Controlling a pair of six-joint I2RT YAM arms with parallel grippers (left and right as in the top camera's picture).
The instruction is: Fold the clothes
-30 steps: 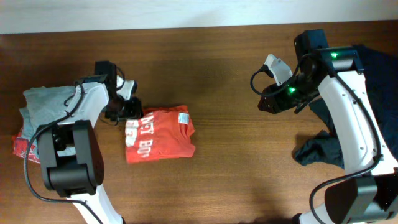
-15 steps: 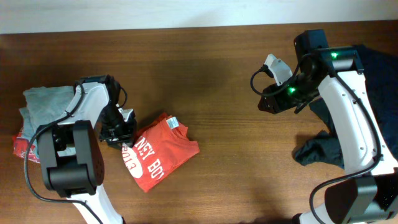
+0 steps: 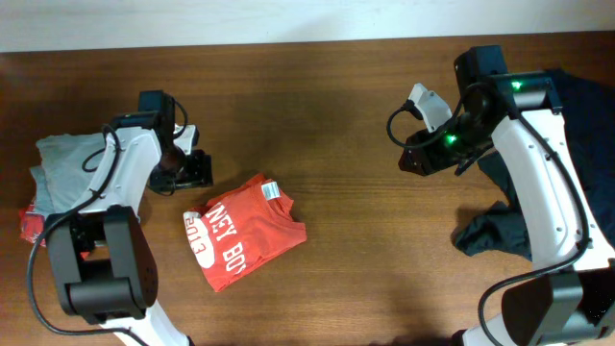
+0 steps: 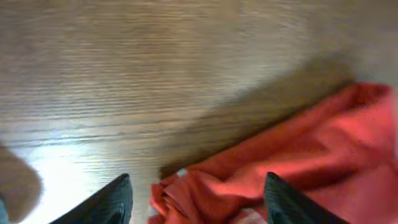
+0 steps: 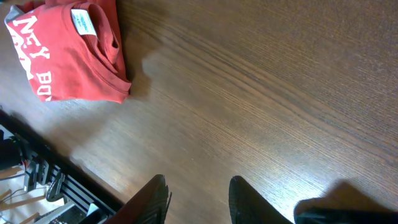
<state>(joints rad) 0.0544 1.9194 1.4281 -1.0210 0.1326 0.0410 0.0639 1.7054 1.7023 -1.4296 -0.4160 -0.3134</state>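
Note:
The clothes here are a folded orange-red T-shirt with white lettering, lying askew left of centre, and a dark navy garment crumpled at the right edge. My left gripper is open just beyond the shirt's far-left corner. In the left wrist view its fingers stand wide apart over a rumpled edge of the T-shirt without pinching it. My right gripper hovers over bare wood, open, with nothing between its fingertips. The right wrist view also shows the T-shirt far off.
A stack of folded garments, grey on top and red patterned below, sits at the left edge by the left arm's base. More navy cloth lies behind the right arm. The table's front edge shows in the right wrist view.
The left gripper swung the folded T-shirt round toward the front, let go of it, opened and drew back toward the far side. The right arm has not moved.

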